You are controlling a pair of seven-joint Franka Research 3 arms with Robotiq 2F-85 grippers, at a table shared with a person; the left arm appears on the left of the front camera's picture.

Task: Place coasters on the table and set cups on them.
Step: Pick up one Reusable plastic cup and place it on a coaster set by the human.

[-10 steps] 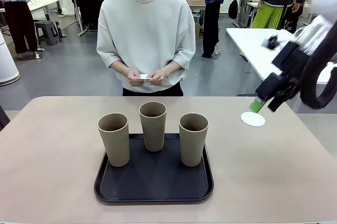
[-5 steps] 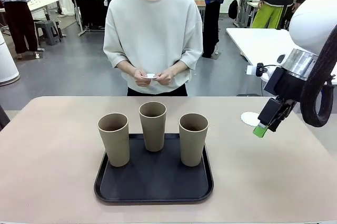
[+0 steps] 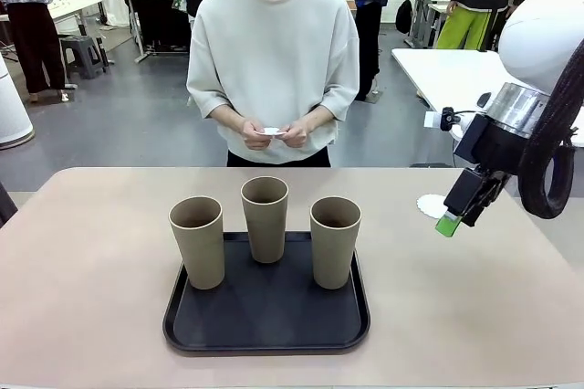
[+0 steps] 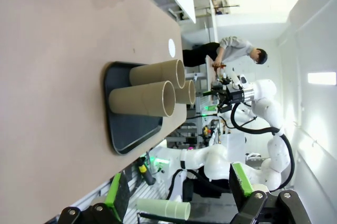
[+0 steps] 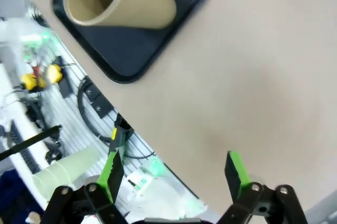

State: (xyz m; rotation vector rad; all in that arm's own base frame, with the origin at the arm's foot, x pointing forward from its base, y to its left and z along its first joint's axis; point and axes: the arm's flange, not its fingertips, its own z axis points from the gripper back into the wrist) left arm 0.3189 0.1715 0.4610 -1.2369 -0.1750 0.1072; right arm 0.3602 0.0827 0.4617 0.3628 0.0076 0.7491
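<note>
Table [image 3: 82, 298] beige, matte; grey floor [image 3: 119, 124] beyond.

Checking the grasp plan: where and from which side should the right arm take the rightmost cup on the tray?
Probably grip the rightmost cup across its upper wall, just under the rim, coming in level from its right. It stands upright, widens upward, and the middle cup crowds its left.

Black tray [image 3: 265, 309] centre-front; person in pale sweatshirt [image 3: 274, 51] behind it; white table [image 3: 447, 78] bkgd right; stool [image 3: 84, 49] bkgd left; pale-green cups [image 4: 163, 209], poss. stacked.
</note>
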